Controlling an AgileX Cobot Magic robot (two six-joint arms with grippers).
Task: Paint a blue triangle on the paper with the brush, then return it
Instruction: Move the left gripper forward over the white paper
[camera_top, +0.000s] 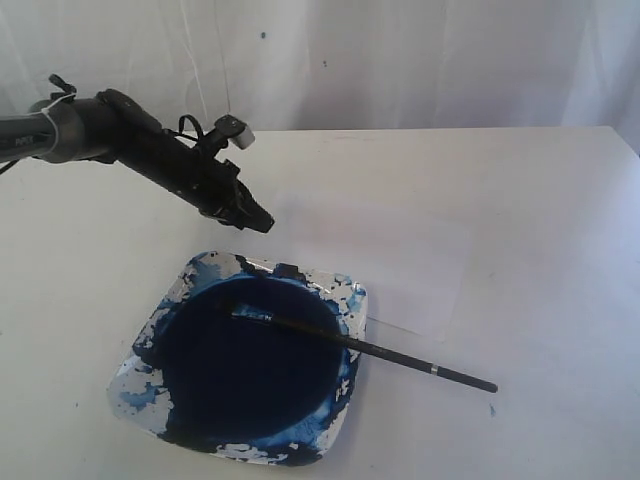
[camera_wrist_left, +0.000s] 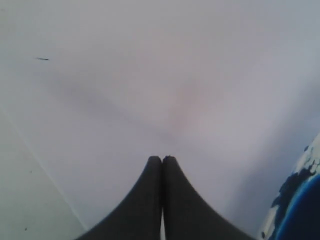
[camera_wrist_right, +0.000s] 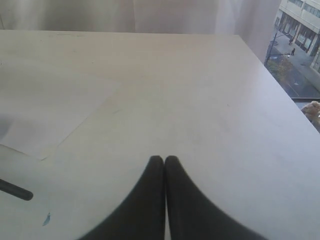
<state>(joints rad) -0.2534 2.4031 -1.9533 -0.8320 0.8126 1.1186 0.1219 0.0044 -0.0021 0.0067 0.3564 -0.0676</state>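
The brush (camera_top: 365, 348) lies across a paint-smeared dish (camera_top: 345, 295). Its tip rests in the dark blue pool and its black handle sticks out over the table to the right. My left gripper (camera_top: 258, 220) hangs shut and empty just behind the dish's far edge. In the left wrist view the left gripper (camera_wrist_left: 161, 158) is over the white paper (camera_wrist_left: 150, 95), with the dish (camera_wrist_left: 300, 200) at one side. My right gripper (camera_wrist_right: 164, 158) is shut and empty above bare table, with the paper (camera_wrist_right: 50, 110) and the brush's handle end (camera_wrist_right: 15, 190) off to one side. No blue triangle shows.
The dish holds a wide pool of dark blue paint (camera_top: 245, 365). A small blue spot (camera_wrist_right: 46, 218) marks the table near the handle end. The table's far right edge (camera_wrist_right: 280, 95) runs beside a window, and a white curtain hangs behind the table.
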